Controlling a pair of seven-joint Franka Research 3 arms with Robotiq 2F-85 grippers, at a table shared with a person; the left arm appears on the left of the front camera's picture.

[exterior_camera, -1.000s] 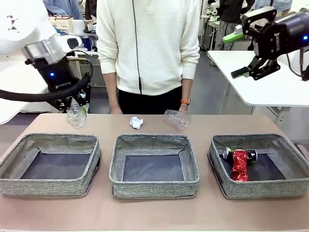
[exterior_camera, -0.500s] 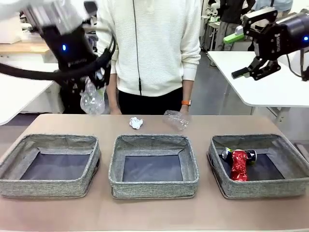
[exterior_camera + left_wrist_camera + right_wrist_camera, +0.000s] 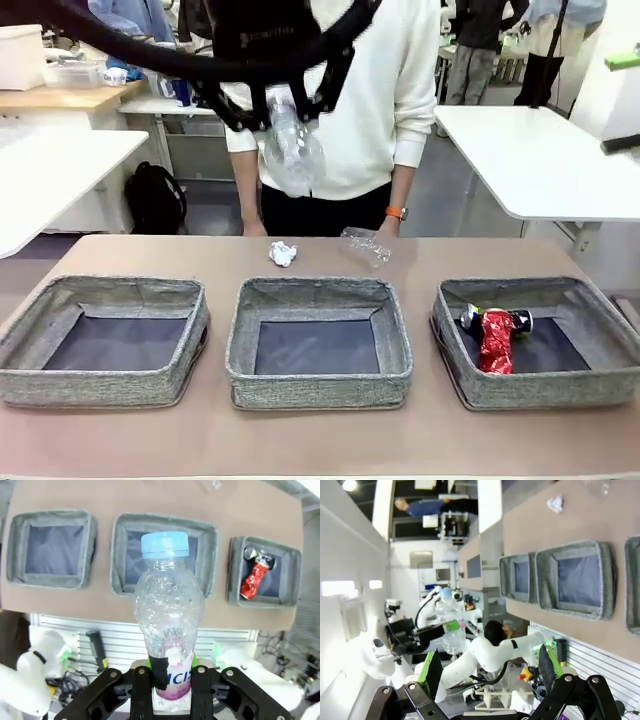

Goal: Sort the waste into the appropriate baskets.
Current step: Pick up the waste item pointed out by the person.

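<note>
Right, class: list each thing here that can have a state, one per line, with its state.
bottle: capped, held in the air by the left gripper.
left gripper: shut on the bottle.
right gripper: open, holding nothing.
crumpled paper: loose on the table.
cup: lying on its side on the table.
left basket: empty.
middle basket: empty.
right basket: holds crushed cans.

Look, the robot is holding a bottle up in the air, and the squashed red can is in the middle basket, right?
Not quite. The left gripper does hold the bottle in the air, but the squashed red can lies in the right basket, not the middle one. The front view shows it.
</note>
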